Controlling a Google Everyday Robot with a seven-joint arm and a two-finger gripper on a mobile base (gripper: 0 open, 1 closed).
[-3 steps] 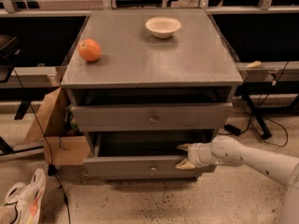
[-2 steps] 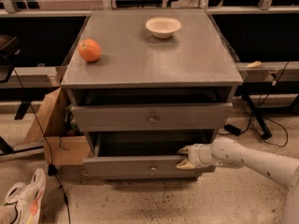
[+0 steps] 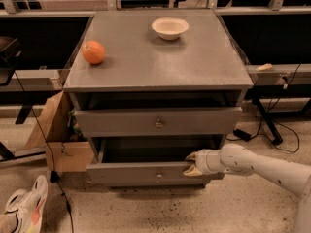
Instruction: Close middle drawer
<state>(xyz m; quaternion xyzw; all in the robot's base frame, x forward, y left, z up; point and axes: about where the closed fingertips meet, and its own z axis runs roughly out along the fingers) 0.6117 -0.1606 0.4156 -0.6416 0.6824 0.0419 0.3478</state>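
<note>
The middle drawer [image 3: 146, 173] is a wide grey drawer with a low slim front panel and a small round knob [image 3: 159, 175]. It stands pulled out, and its dark inside shows. My gripper [image 3: 190, 163] is at the right part of that front panel, against its top edge. The two pale fingertips [image 3: 189, 156] are closed. The white arm [image 3: 262, 166] reaches in from the right. Above it, the taller-fronted drawer [image 3: 158, 122] also sticks out a little.
The grey cabinet top [image 3: 160, 57] carries an orange [image 3: 93, 52] and a white bowl [image 3: 169, 27]. A cardboard box [image 3: 56, 140] stands at the cabinet's left. A shoe [image 3: 22, 210] lies on the floor at lower left. Cables [image 3: 277, 130] run on the right.
</note>
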